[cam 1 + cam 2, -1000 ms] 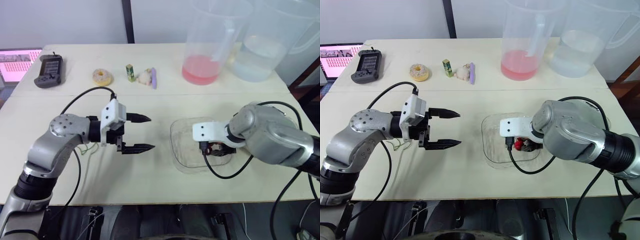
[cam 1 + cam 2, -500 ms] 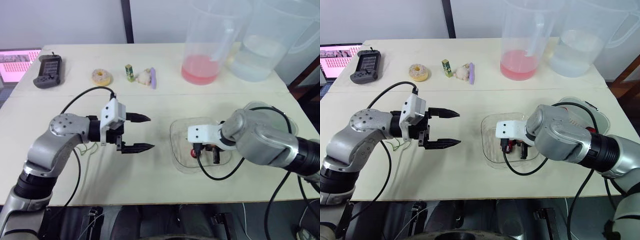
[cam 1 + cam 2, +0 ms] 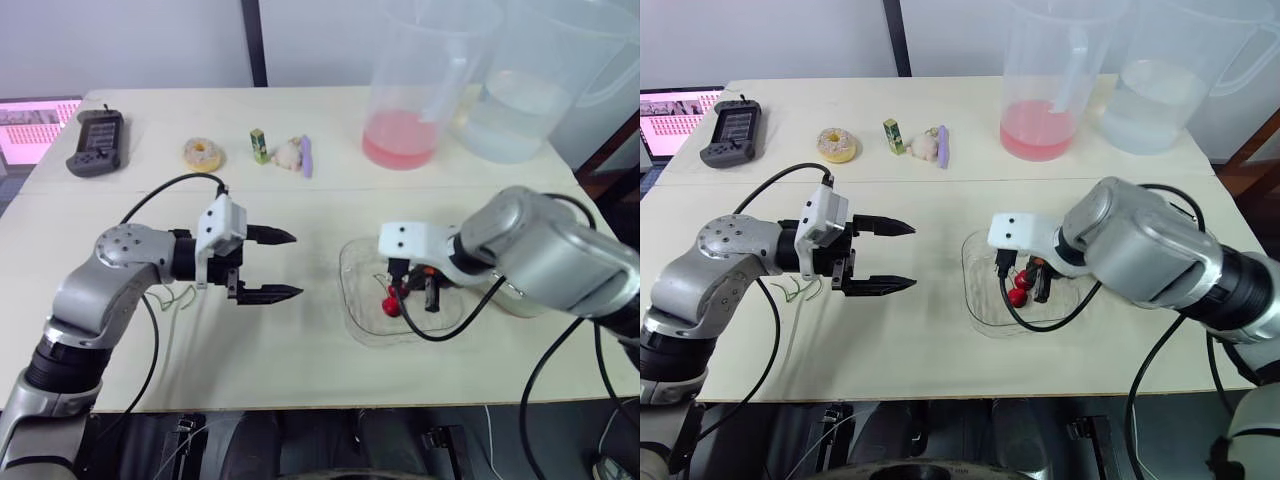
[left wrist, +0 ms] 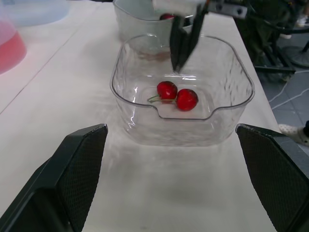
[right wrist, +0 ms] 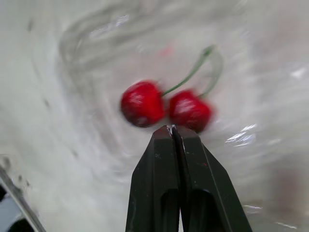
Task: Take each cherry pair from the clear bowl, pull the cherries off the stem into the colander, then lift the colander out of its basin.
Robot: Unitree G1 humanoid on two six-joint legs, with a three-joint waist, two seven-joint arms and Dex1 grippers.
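Right pincer (image 5: 172, 129): my two black fingers are pressed together with nothing between them. They point down into the bowl, tips just short of the fruit.
Cherry pair (image 4: 176, 94): it lies on the bowl's floor with the two red fruits touching. I judge it very light, round and glossy, so it is likely to roll or skid away from a push.
Stem (image 5: 190, 72): thin, green and forked, it arches up from both fruits. It looks bendy and easy to snap. This is my best hold, near the fork, because squeezing the soft fruit could bruise it.
Bowl (image 4: 126, 104): clear, with smooth rounded walls, it stands on the table. I expect little friction on its floor.
Tub (image 4: 135, 21): a clear container just beyond the bowl, with something red inside. I cannot make out the colander in it.
Left pincer (image 3: 296, 265): fingers spread wide, it hovers above the table well to the left of the bowl and faces it. It is placed to take one fruit while I hold the stem.
Table (image 3: 300, 200): pale and flat, with green stems lying by my left arm.
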